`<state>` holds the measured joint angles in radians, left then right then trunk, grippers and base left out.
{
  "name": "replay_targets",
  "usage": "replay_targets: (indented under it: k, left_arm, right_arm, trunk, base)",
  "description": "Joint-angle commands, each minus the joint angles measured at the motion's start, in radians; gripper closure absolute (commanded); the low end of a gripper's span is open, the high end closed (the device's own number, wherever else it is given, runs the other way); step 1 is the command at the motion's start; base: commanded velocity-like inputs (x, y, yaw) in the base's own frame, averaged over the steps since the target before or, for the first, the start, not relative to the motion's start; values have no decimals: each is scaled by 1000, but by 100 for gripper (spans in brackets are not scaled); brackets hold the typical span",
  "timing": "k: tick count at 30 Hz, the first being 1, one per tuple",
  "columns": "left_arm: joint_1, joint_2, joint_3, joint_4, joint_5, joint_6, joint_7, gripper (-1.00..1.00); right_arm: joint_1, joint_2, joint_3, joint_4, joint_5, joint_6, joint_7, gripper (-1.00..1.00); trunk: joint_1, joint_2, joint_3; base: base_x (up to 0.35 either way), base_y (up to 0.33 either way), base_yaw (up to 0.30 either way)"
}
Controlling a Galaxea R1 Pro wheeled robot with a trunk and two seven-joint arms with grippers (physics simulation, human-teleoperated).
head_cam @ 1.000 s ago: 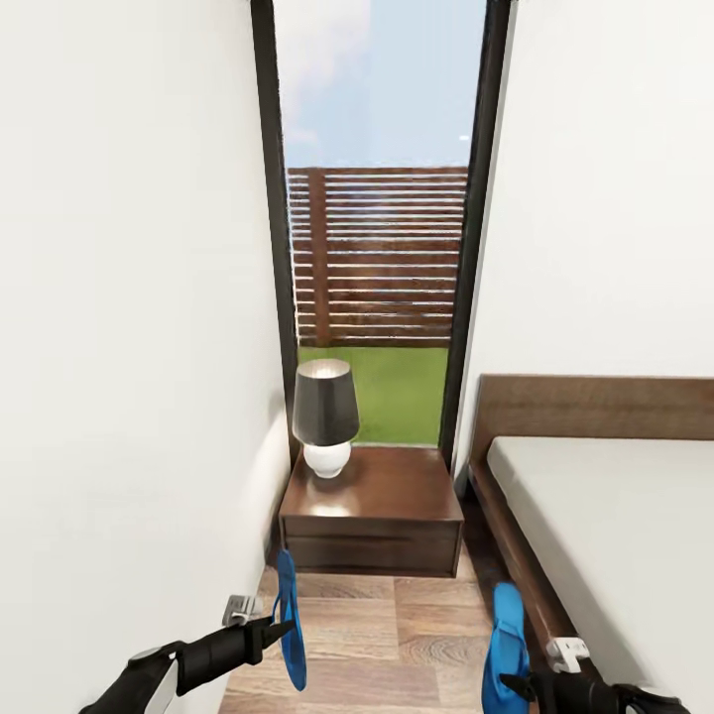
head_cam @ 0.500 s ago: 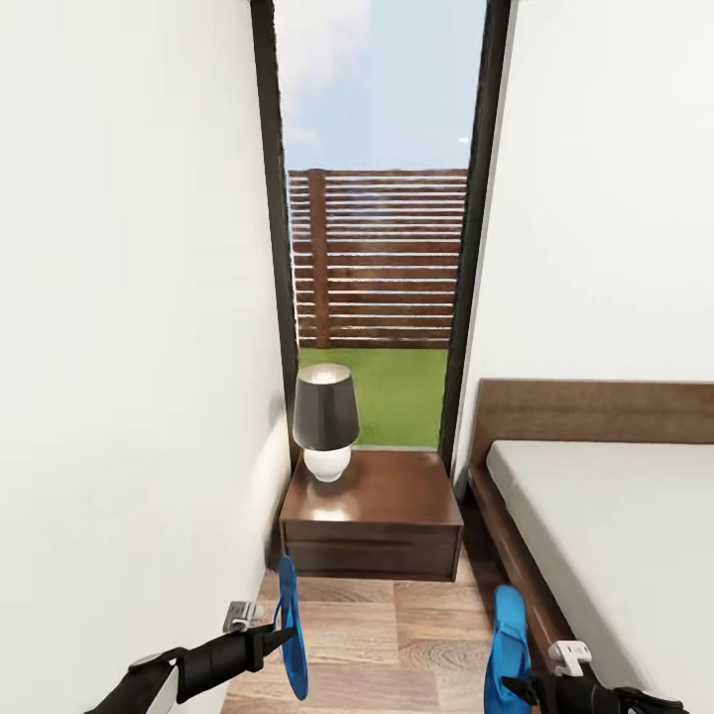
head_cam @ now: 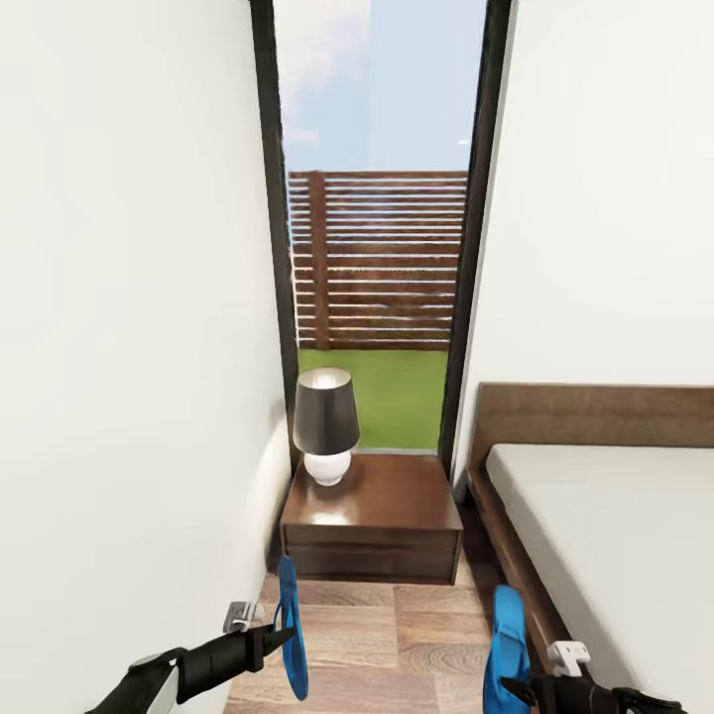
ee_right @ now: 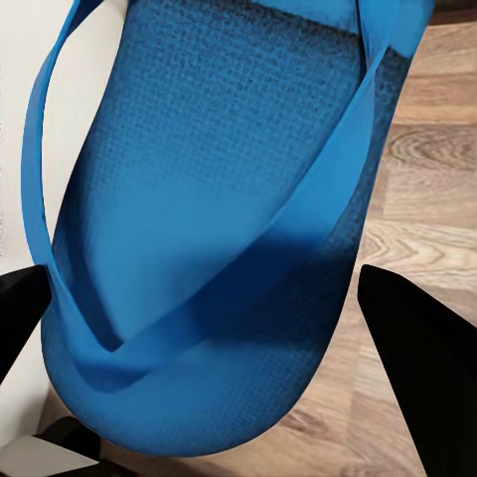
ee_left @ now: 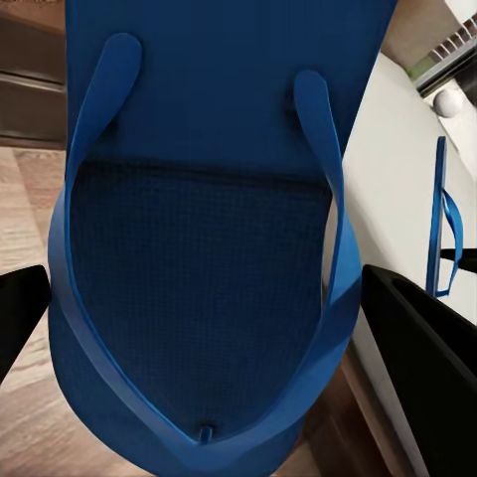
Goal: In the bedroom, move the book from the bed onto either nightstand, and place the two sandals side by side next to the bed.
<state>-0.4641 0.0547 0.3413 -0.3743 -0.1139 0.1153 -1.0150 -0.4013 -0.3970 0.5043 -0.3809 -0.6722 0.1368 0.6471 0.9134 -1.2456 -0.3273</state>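
Note:
My left gripper [head_cam: 281, 635] is shut on one blue sandal [head_cam: 290, 623], held on edge above the wood floor in front of the nightstand [head_cam: 372, 516]. My right gripper [head_cam: 514, 684] is shut on the other sandal [head_cam: 508, 640], close to the bed [head_cam: 615, 526] frame. In the left wrist view the sandal [ee_left: 199, 248] sits between the black fingers [ee_left: 427, 378], with the second sandal [ee_left: 442, 219] beyond it. The right wrist view has its sandal [ee_right: 219, 199] clamped between the fingers [ee_right: 427, 368]. The book is out of view.
A lamp [head_cam: 325, 426] with a dark shade stands on the nightstand's left half. A tall black-framed window [head_cam: 377, 248] lies behind it. A white wall [head_cam: 129, 397] closes the left side, leaving a narrow strip of floor [head_cam: 397, 635] between wall and bed.
The whole picture has shifted slightly downward, so the camera moved. Both grippers still hold their sandals in nearly the same places.

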Motion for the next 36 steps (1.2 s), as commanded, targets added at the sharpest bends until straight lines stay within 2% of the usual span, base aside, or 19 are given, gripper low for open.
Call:
replay_targets:
  k: [1,5,36]
  left_arm:
    - [-1,-1,8,-2,-9,10,-7,100]
    - [-1,-1,9,-2,-9,10,-7,100]
    - [-1,-1,8,-2,-9,10,-7,100]
  right_arm:
    - [-1,-1,3,-1,-10,9,1,100]
    - [-1,1,3,-1,-10,9,1,100]
    - [-1,1,3,-1,-10,9,2,100]
  trunk:
    - [-4,6,2]
    - [-12,20,8]
    - [-130,237,105]
  base:
    - [0,0,0]
    - [0,0,0]
    - [0,0,0]
